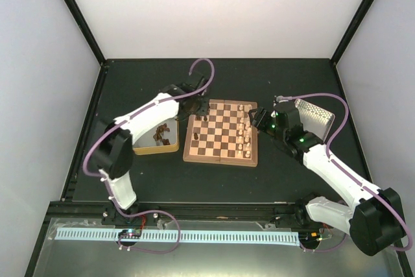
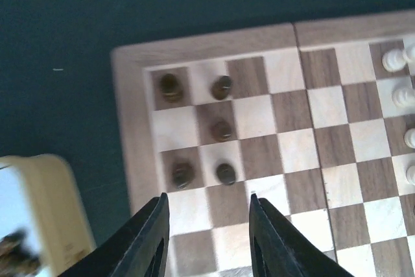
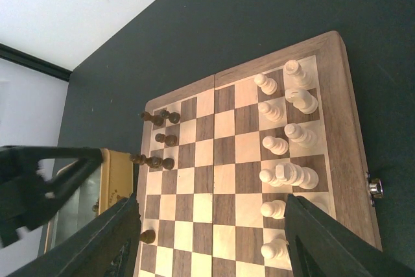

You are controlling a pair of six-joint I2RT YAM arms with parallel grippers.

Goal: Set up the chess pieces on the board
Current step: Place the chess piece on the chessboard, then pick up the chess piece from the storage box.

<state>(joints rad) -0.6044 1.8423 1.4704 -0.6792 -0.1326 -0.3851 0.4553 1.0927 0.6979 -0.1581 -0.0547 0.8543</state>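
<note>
Squares at the far left corner of the board (image 1: 220, 161) hold the dark chess pieces (image 2: 222, 130). Five of them stand upright just ahead of my left gripper (image 2: 207, 200), which hangs over that corner with its jaws spread wide and nothing between them. The pale chess pieces (image 3: 273, 111) fill the two files along the board's right edge. My right gripper (image 3: 211, 200) hangs over that side, also wide apart and empty. The board lies flat on the dark table (image 1: 168, 180) between my arms. A yellowish tin (image 1: 155, 150) sits just beside its left edge, and a perforated tray (image 1: 316, 116) lies by my right arm.
</note>
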